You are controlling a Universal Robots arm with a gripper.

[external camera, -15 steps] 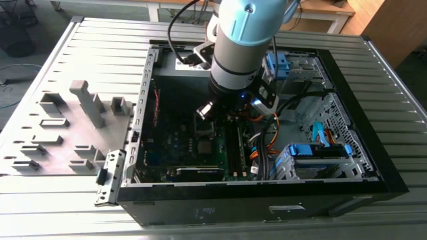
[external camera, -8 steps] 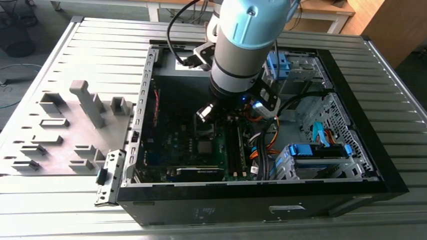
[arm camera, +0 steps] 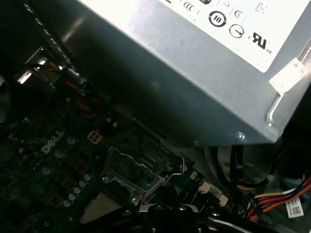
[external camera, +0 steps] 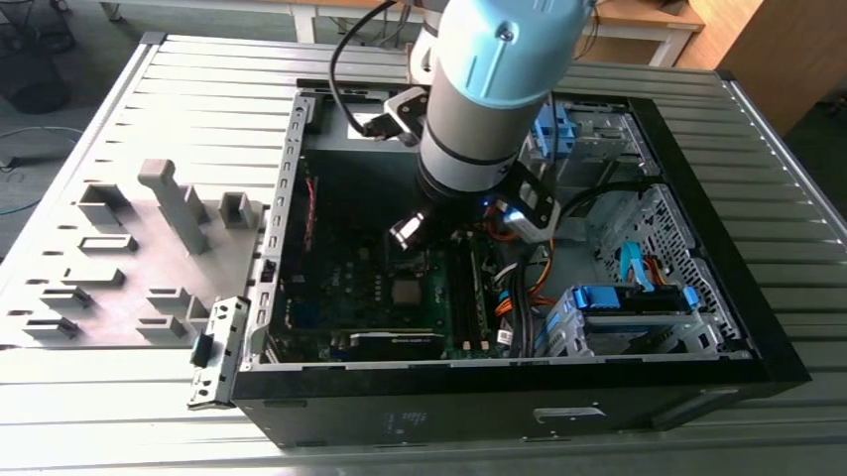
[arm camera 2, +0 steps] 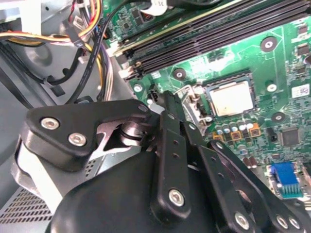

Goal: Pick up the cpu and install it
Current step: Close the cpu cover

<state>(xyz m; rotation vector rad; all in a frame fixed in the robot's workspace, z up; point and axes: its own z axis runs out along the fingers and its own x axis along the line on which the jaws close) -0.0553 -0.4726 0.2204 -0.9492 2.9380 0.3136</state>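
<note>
My jaws are shut on nothing; the cpu (arm camera 2: 232,98) looks thin, light and breakable, best held by its edges.

Small square silver-grey cpu (arm camera 2: 232,99) flat in the motherboard socket (arm camera 2: 226,76).

My arm (external camera: 490,89): pale blue cap, silver-grey sleeve, black band. My end effector (arm camera 2: 177,111): matte black links, silver screw heads. Computer case (external camera: 397,421): black frame, grey metal inside. Motherboard (arm camera 2: 233,63): green in the second wrist view. Memory slots (arm camera 2: 209,36): black. The cpu (arm camera 2: 232,101): plain silver-grey top with a faint beige tint. Power supply (arm camera: 194,82): grey, white label with black marks. Cables (arm camera 2: 87,24): yellow, orange, black. Drive caddy (external camera: 633,299): bright blue. Desk (external camera: 198,89): grey, ridged stripes.
</note>
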